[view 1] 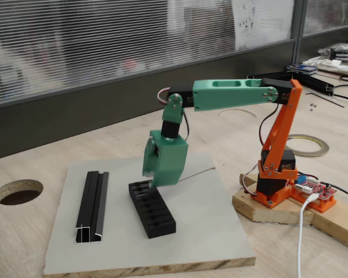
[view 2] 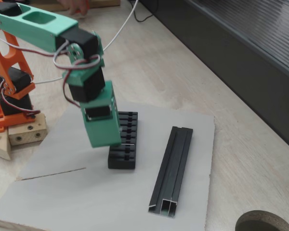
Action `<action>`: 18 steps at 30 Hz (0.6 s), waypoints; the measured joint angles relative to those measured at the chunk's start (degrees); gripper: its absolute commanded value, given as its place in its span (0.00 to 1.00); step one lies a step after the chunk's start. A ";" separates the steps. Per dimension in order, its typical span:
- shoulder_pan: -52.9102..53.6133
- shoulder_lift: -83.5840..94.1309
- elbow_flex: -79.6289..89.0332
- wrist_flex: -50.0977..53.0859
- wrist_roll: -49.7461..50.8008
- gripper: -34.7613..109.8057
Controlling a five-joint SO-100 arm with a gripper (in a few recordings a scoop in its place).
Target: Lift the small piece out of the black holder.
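Observation:
The black holder (view 1: 158,215) (view 2: 123,158) lies on a grey board, its row of slots facing up. My green gripper (view 1: 153,184) (view 2: 119,143) points straight down over the holder's slots, with its tips at or just above the top of the block. The gripper's broad body covers the fingertips in both fixed views, so the gap between the jaws is hidden. The small piece shows as a thin silvery strip in a slot beside the gripper.
A long black grooved rail (view 1: 93,205) (view 2: 173,168) lies on the grey board (view 1: 209,231) (view 2: 77,197) beside the holder. The orange arm base (view 1: 275,174) (view 2: 9,96) stands on wooden blocks. The wooden table has a round hole (view 1: 17,191) (view 2: 265,221).

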 measured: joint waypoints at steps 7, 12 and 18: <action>-0.18 -1.41 0.70 0.00 0.00 0.48; -0.09 -1.41 0.70 0.00 0.00 0.48; -0.09 -1.41 0.70 0.00 0.00 0.48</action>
